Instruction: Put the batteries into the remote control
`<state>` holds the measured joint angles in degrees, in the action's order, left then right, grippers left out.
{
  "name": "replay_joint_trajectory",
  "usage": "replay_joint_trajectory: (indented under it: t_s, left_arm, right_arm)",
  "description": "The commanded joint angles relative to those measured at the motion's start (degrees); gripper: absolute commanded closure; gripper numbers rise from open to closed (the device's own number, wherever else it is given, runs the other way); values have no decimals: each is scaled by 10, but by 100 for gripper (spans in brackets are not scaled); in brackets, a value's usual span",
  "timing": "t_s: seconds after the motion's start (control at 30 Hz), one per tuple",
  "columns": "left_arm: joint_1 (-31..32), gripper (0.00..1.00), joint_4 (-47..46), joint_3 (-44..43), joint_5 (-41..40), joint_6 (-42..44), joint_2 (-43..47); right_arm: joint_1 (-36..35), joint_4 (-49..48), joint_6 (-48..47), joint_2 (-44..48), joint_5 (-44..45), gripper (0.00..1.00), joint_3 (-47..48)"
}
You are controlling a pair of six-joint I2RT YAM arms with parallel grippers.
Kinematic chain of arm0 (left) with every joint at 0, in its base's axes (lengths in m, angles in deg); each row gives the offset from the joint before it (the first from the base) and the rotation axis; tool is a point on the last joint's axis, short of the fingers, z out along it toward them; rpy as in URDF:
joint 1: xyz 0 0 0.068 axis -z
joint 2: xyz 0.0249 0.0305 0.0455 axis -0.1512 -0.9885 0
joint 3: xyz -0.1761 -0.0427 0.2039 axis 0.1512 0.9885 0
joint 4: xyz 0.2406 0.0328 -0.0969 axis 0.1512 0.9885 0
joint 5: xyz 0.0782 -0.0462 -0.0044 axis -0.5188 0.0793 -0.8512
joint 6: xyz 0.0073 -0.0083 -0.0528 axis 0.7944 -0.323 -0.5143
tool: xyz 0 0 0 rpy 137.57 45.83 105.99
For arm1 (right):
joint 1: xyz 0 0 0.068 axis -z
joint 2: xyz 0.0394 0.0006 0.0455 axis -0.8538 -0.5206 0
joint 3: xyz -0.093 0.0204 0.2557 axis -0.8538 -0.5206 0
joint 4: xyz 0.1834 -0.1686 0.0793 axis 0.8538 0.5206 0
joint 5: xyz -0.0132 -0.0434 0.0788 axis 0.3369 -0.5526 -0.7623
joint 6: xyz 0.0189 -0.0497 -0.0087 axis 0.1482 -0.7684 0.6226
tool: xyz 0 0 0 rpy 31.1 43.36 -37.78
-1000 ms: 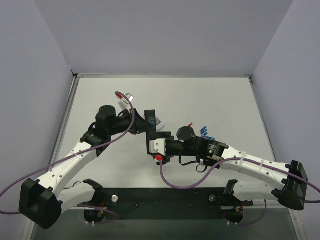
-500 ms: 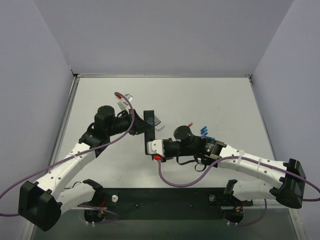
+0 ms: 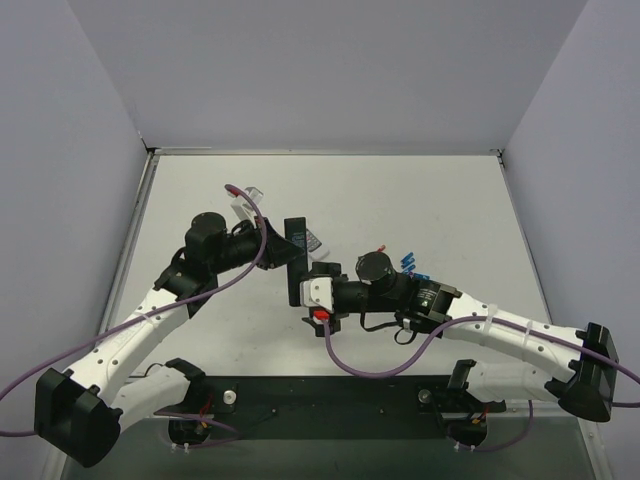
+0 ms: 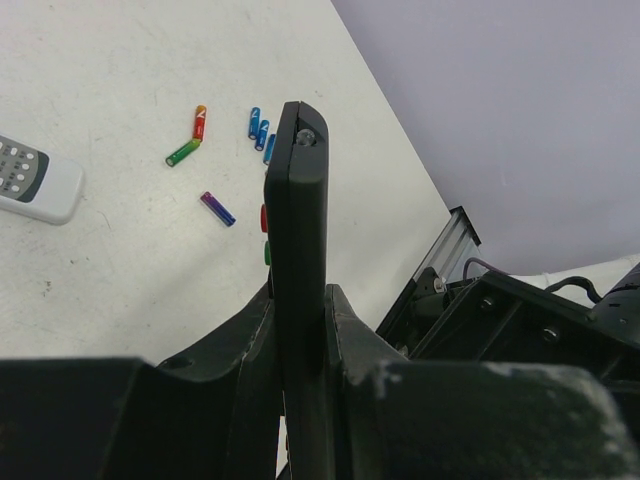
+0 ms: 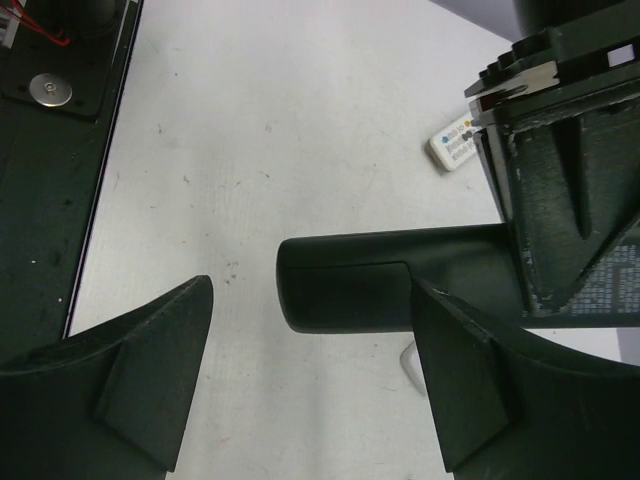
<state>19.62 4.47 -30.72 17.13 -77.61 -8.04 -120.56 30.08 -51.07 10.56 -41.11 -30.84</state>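
Note:
My left gripper (image 3: 290, 262) is shut on the long black remote control (image 3: 294, 245) and holds it above the table; in the left wrist view the remote (image 4: 297, 220) stands edge-on between the fingers. My right gripper (image 3: 314, 276) is open just right of it. In the right wrist view one end of the remote (image 5: 360, 285) lies between my open right gripper's (image 5: 310, 300) jaws, close to the right finger. The batteries lie loose on the table (image 3: 408, 263): a green one, a red one, blue ones (image 4: 262, 128) and a purple one (image 4: 217, 208).
A white remote (image 3: 316, 241) lies just behind the black one; it also shows in the left wrist view (image 4: 30, 180) and the right wrist view (image 5: 455, 145). Another small white object (image 3: 246, 203) lies at the back left. The black base rail (image 3: 330, 395) runs along the near edge.
The left gripper with the black remote has shifted slightly left and back. The right gripper has stayed next to the remote with only small shifts.

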Motion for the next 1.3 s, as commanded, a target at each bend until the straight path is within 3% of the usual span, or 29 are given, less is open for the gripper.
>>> replay_joint_trajectory:
  t_s: [0.0,0.7,1.27]
  left_arm:
    - [0,100,-37,-7,-3,-27,12]
    - [0,100,-42,-6,-1,-67,24]
    - [-2,100,-50,-12,-12,-92,31]
  right_arm:
    - [-1,-38,-18,14,10,25,5]
    - [-1,-57,-39,-8,41,22,1]
    - [-1,52,-35,-50,15,35,27]
